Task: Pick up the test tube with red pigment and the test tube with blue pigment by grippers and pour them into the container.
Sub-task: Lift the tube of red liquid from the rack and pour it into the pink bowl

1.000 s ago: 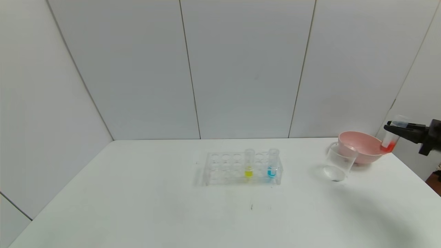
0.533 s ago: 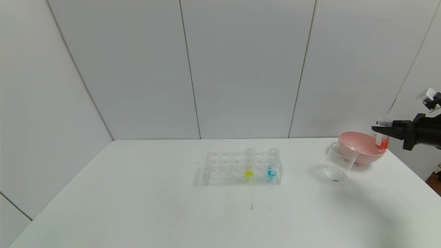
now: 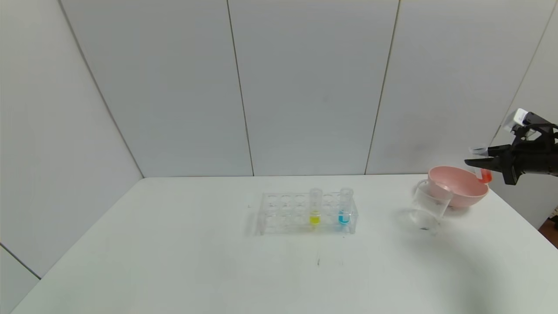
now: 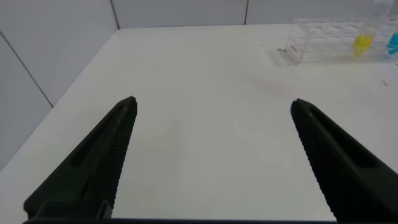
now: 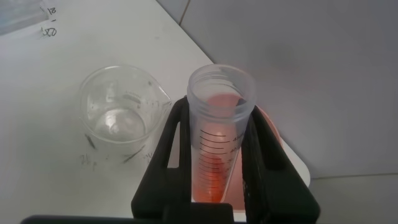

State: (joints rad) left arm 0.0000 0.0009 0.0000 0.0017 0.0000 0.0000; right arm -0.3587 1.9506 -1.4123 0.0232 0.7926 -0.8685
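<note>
Since a second ago the right gripper [image 3: 475, 163], jaws clamped on the red-pigment test tube [image 3: 483, 168], has come down a little; pouring here would hit the pink bowl [image 3: 457, 186], missing the beaker [image 3: 429, 208].

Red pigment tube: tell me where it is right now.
In the head view the test tube with red pigment is at far right, clamped in the right gripper above the pink bowl, beside the container.

a white table [image 3: 174, 261] stands before pale panelled walls [image 3: 305, 87].
</note>
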